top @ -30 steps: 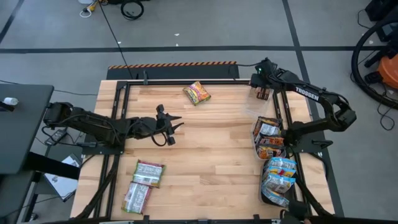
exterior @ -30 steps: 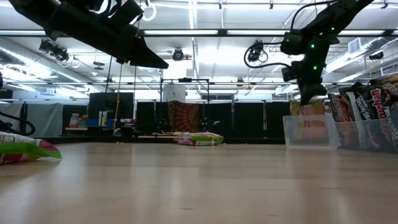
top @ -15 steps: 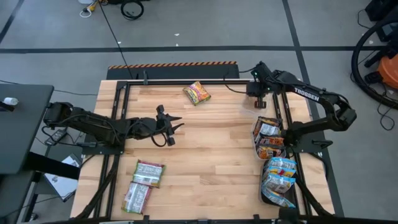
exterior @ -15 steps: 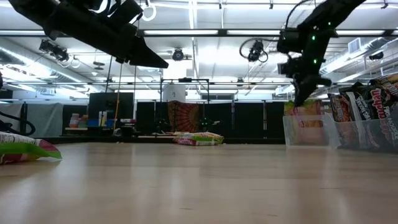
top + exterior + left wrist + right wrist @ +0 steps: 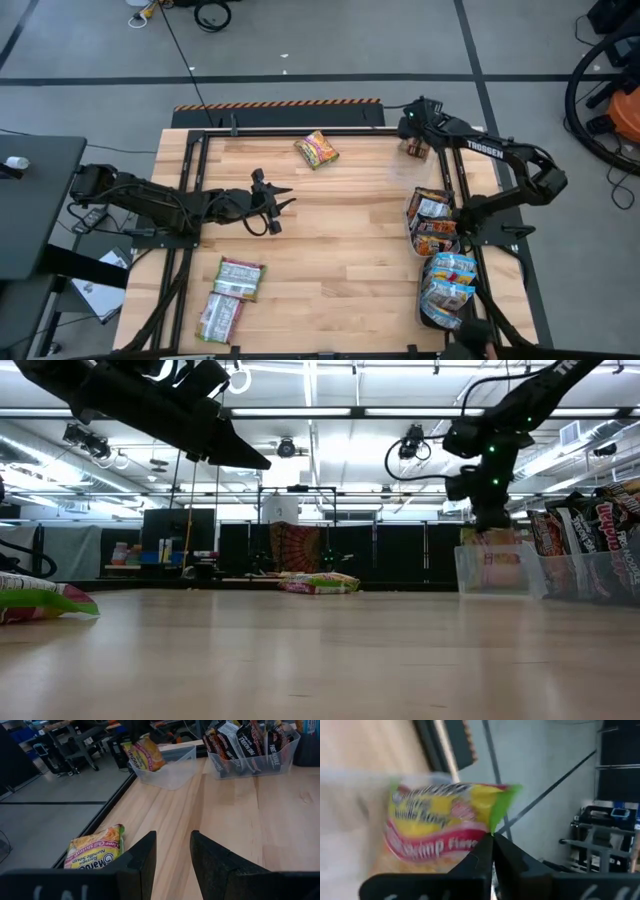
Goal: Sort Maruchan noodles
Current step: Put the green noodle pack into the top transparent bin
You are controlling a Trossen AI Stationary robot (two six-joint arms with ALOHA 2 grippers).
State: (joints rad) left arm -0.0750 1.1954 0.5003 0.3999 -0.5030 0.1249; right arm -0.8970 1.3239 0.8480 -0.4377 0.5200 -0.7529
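Observation:
My right gripper [image 5: 417, 148] is at the table's far right corner, over a clear tray [image 5: 478, 582], and is shut on an orange-yellow noodle packet [image 5: 440, 820]. The packet stands in that tray in the low view [image 5: 497, 556]. My left gripper [image 5: 284, 206] is open and empty above the table's left middle. Another orange-yellow packet [image 5: 316, 150] lies flat at the far middle and also shows in the left wrist view [image 5: 95, 852]. Two silver-green packets [image 5: 238, 278] [image 5: 220, 317] lie flat at the near left. My right gripper pinches the packet's green end seam [image 5: 496, 822] between its two fingers, at a corner. The fingers come from above and point down. The packet hangs below them with its lower part inside the clear tray [image 5: 497, 575].
Along the right edge stand a clear tray of dark brown-red packets [image 5: 432, 222] and, nearer, one of pale blue packets [image 5: 448, 290]. A dark frame rail [image 5: 300, 131] runs along the far edge. Bare wood lies in the table's middle [image 5: 340, 240].
My right gripper has gone a little toward the table's near edge and tipped, then come back toward the far edge and straightened. The orange-yellow packet has swung with it and stayed in the far clear tray.

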